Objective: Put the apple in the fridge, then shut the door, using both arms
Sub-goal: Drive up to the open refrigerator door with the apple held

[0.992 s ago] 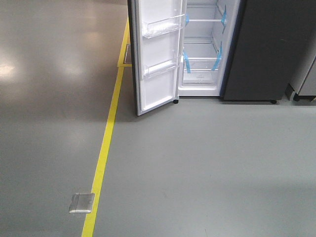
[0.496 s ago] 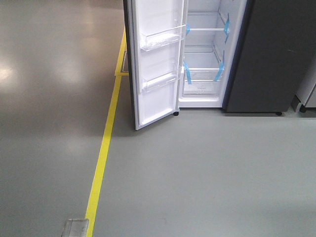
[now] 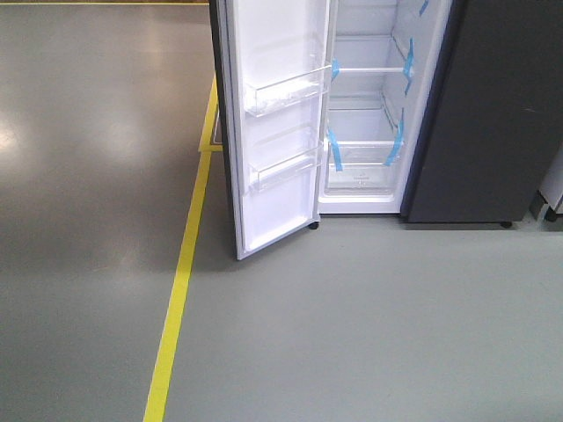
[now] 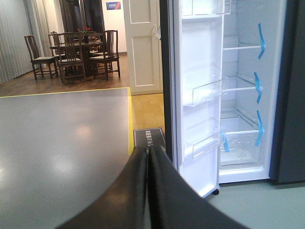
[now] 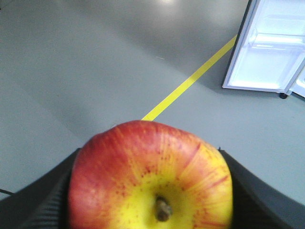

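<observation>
Closest in, low in the right wrist frame: right gripper [image 5: 150,195] clamped around the apple [image 5: 150,167], a dark ribbed finger [image 5: 38,202] pressed to each side. Fills the lower middle of that frame, red skin streaked with yellow, stem toward the lens. Beyond it, grey floor [image 5: 71,71] and a yellow floor line [image 5: 190,81] slanting to the upper right, toward the foot of the door [image 5: 259,62] in the upper right corner. Apple well apart from the fridge, not inside it.

Low in the left wrist frame: left gripper [image 4: 148,157], black fingers [image 4: 136,191] pressed flat together, nothing between. Just past the tips, a dark floor mat [image 4: 149,136]. In the right half, the fridge [image 4: 240,95], white inside, with glass shelves and blue tape strips [image 4: 259,40]. Door swung wide, two clear plastic bins [image 4: 205,93] on its white inner face. At upper left, a dark wooden dining table and chairs [image 4: 78,50]; right of them, a white panelled room door [image 4: 140,43].

From the front view: fridge at top centre, dark grey side at upper right, door standing out toward lower left, yellow line down the left.
</observation>
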